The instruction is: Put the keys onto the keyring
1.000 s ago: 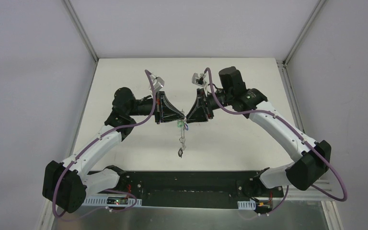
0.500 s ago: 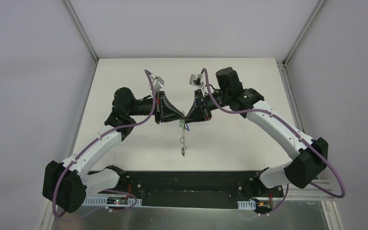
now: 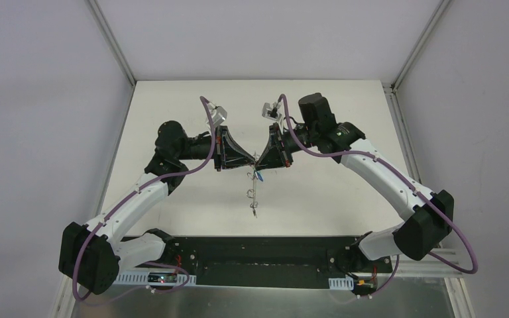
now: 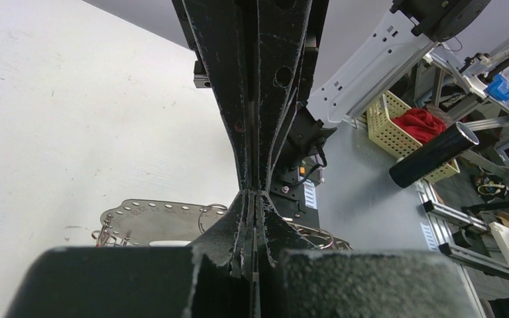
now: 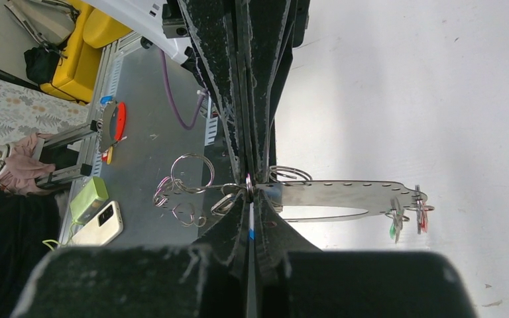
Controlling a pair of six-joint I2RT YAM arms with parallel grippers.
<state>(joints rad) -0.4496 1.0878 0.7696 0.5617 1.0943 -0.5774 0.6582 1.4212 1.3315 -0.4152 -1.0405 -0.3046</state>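
Note:
Above the middle of the white table (image 3: 344, 192), my left gripper (image 3: 254, 161) and right gripper (image 3: 259, 161) meet tip to tip. Both are shut. The keyring (image 3: 253, 192), a flat grey metal band with small holes, hangs below them. In the left wrist view its band (image 4: 152, 217) passes behind my left gripper (image 4: 252, 196), which pinches a thin metal edge of it. My right gripper (image 5: 250, 193) is shut on a key with a blue tag (image 5: 250, 232), right at the keyring (image 5: 344, 193). Green-tagged (image 5: 394, 229) and red-tagged (image 5: 423, 216) keys dangle from its far end.
Several small wire rings (image 5: 189, 182) hang on the keyring's other side. The black base rail (image 3: 258, 252) runs along the near table edge. Off the table lie a phone (image 5: 99, 225) and a yellow basket (image 4: 404, 129).
My right gripper has closed and shifted slightly left, until it touches the left gripper's tips. The hanging keyring has swung a little. The left arm has stayed still.

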